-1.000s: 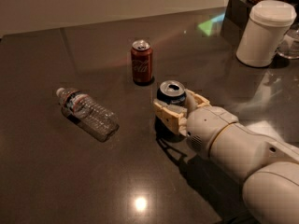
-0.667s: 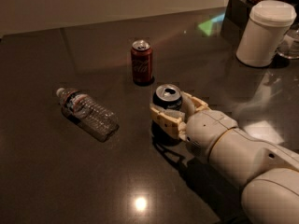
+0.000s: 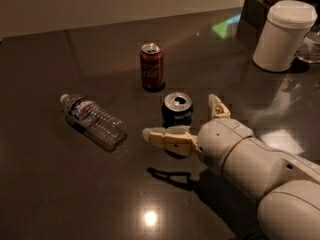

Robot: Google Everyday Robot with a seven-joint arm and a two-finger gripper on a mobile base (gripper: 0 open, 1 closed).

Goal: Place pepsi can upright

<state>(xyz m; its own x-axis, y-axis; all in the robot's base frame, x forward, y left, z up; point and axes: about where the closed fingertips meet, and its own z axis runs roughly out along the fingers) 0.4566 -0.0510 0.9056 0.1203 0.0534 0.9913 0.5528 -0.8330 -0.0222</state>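
The pepsi can (image 3: 177, 110), dark blue with a silver top and pull tab, stands upright near the middle of the dark table (image 3: 100, 194). My gripper (image 3: 179, 117) is open, with its jaws spread wide on either side of the can. One cream finger (image 3: 167, 138) crosses in front of the can's base and hides it. The other finger (image 3: 218, 107) is to the can's right, with a gap between it and the can. My white arm (image 3: 260, 169) comes in from the lower right.
A red cola can (image 3: 151, 66) stands upright just behind the pepsi can. A clear plastic water bottle (image 3: 93, 120) lies on its side to the left. A white lidded canister (image 3: 282, 35) and dark items stand at the back right.
The fingers, which were close around the pepsi can, have spread wide apart and let go of it. The can stays upright in about the same place.
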